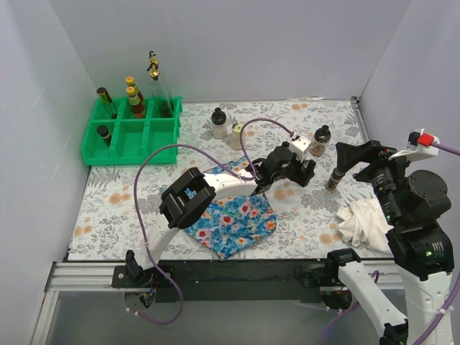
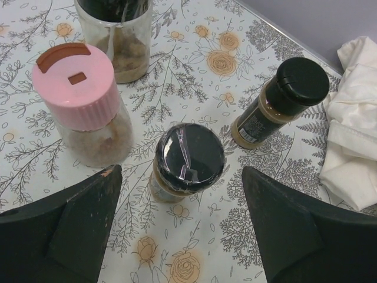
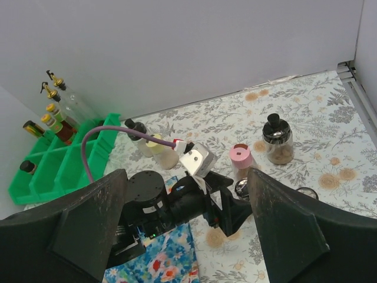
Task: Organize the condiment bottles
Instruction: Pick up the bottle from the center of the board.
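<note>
Bottles (image 1: 135,100) are sitting in two lots: some are standing in the tray (image 1: 122,154), the rest are standing loose, well to the right of the tray. Among the loose ones, a glossy-capped jar (image 2: 188,159) is standing upright between the spread fingers of the left claw (image 2: 181,170), which is touching and gripping nothing. I'm guessing the jar is light, stiff and slick-sided. Its cap is looking too smooth to pinch, so the body just under it is seeming the better hold. The right claw (image 3: 185,177) is hanging spread and empty, farther from the tray.

I'm counting six loose: that jar, a pink-lidded one (image 2: 82,106), a dark-lidded jar (image 2: 115,35), a spice bottle (image 2: 277,100), a white one (image 1: 218,123) and a cream one (image 1: 236,135). Five, perhaps six, are in the tray; I'm not managing to tell which. Beyond those I'm seeing one tray, one floral cloth (image 1: 230,219) and one white cloth (image 1: 363,223).
</note>
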### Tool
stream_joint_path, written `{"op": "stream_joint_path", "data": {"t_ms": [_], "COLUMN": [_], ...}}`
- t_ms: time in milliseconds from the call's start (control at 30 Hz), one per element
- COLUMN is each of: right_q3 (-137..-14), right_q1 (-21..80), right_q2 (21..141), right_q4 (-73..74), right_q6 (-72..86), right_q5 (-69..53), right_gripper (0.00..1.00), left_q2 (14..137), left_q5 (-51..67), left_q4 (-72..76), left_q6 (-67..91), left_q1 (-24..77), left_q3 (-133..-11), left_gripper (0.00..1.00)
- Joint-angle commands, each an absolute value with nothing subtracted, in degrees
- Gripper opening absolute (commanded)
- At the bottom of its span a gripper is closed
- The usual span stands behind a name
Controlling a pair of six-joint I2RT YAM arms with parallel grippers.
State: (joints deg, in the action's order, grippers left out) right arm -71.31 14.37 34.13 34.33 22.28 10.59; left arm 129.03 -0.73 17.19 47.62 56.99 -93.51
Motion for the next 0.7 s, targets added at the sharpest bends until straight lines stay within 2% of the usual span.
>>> {"op": "stream_joint_path", "data": {"t_ms": [0, 333, 467, 567, 600, 667], "right_q3": [-69.7, -68.1, -68.2, -67.9, -67.6, -66.9], "right_q1": [14.4, 14.4, 14.3, 14.4, 14.4, 14.4], "right_q2": [32.8, 32.5, 32.5, 32.3, 32.3, 32.3], "right_q4": [30.7, 29.7, 29.6, 29.6, 29.5, 29.4], "right_q6": [22.0, 22.1, 22.1, 22.0, 21.9, 21.8], "right_q5": [9.3, 9.0, 8.9, 9.3, 9.3, 9.2], "right_gripper": [0.91, 0.91, 0.91, 0.91, 0.91, 0.91], "left_q2": [129.4, 133.7, 134.9, 134.7, 134.6, 133.6], "left_q5": [-2.2, -1.3, -2.5, -3.0, -3.0, -3.2], "left_q4": [17.8, 17.8, 17.0, 17.0, 17.0, 17.6], "left_q6": [45.1, 42.8, 42.2, 41.7, 41.6, 40.8], "left_q1": [57.1, 57.8, 57.9, 58.0, 58.2, 58.5], "left_q3": [-96.3, -101.5, -103.0, -103.3, -103.2, -102.3], "left_gripper": [0.82, 0.77, 0.71, 0.61, 0.52, 0.43]}}
